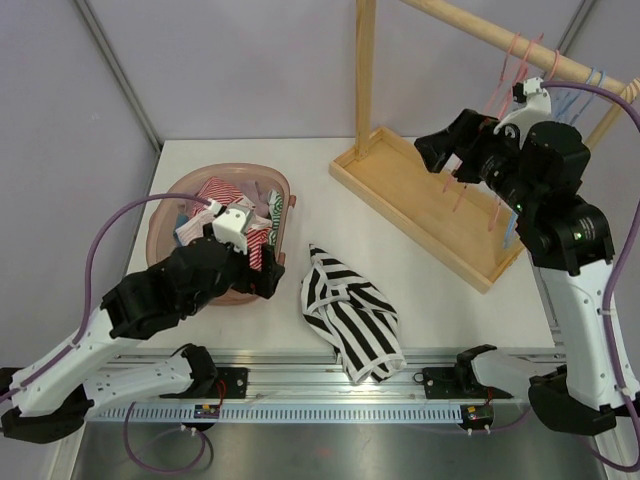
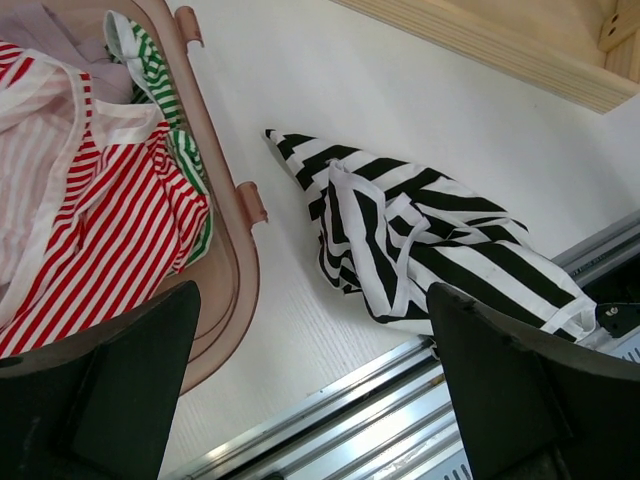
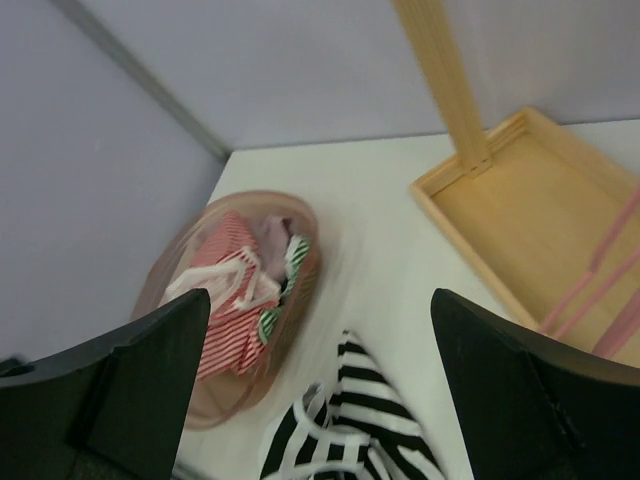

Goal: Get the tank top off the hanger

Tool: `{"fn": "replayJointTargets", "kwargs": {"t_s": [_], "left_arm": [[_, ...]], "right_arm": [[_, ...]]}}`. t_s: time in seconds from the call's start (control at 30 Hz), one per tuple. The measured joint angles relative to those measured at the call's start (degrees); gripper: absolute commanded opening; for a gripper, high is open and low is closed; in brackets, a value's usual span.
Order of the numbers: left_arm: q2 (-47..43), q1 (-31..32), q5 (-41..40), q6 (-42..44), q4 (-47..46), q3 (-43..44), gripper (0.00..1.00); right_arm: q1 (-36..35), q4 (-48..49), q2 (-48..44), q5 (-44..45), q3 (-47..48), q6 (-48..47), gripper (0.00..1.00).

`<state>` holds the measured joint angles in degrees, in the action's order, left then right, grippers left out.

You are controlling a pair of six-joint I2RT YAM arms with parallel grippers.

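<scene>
A black-and-white striped tank top (image 1: 350, 315) lies crumpled on the white table near the front rail, off any hanger; it also shows in the left wrist view (image 2: 420, 240) and the right wrist view (image 3: 350, 435). Pink hangers (image 1: 512, 75) and blue hangers (image 1: 585, 85) hang on the wooden rail at the back right. My left gripper (image 1: 268, 282) is open and empty, raised by the basket and left of the tank top. My right gripper (image 1: 440, 152) is open and empty, raised beside the pink hangers above the rack's base.
A pink basket (image 1: 170, 200) at the left holds red-striped and green-striped clothes (image 1: 235, 205). The wooden rack's tray base (image 1: 430, 215) and upright post (image 1: 365, 75) stand at the back right. A metal rail (image 1: 320, 380) runs along the near edge.
</scene>
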<state>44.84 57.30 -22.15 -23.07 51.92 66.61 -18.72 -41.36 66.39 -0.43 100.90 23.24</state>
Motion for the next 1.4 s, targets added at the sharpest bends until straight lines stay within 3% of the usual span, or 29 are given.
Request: {"fn": "replayJointTargets", "kwargs": {"t_s": [0.2,0.4,0.63,0.97,1.1,1.23,1.27,1.3,1.4], "left_arm": [[4.83,5.62,-0.9,-1.05,-6.75,-4.0,0.99],[13.11,14.05,-2.8,-2.16,-14.8,-6.08,0.99],[30.97,17.29,-2.99,-3.69,-26.56,-8.74,0.99],[53.99,18.49,0.0,-7.08,-35.82,-8.9,0.99],[58.45,19.93,-0.68,-8.98,-40.98,-8.39,0.98],[59.93,20.37,-2.23,-9.6,-45.46,-8.2,0.33],[60.04,20.33,-2.25,-10.05,-46.36,-8.26,0.12],[60.04,20.26,-1.97,-10.67,-47.21,-8.57,0.02],[59.43,20.33,-1.64,-11.58,-48.22,-9.29,0.0]], "right_arm": [[-0.02,-1.57,-11.26,-18.18,-8.94,-3.52,0.99],[-0.02,-3.43,-24.04,-27.82,-15.26,-5.77,1.0],[-0.02,-6.93,-35.82,-29.22,-17.66,-6.84,0.99],[-0.02,-14.12,-40.59,-29.22,-18.29,-8.11,0.99],[-0.02,-13.84,-42.14,-29.51,-19.04,-8.07,0.99],[-0.02,-13.7,-42.34,-30.14,-20.83,-7.89,1.0],[-0.02,-13.68,-42.34,-30.21,-21.27,-7.82,1.0],[-0.02,-13.6,-42.34,-30.27,-21.57,-7.8,0.99],[-0.02,-13.31,-42.36,-30.36,-21.99,-7.78,0.99]]}}
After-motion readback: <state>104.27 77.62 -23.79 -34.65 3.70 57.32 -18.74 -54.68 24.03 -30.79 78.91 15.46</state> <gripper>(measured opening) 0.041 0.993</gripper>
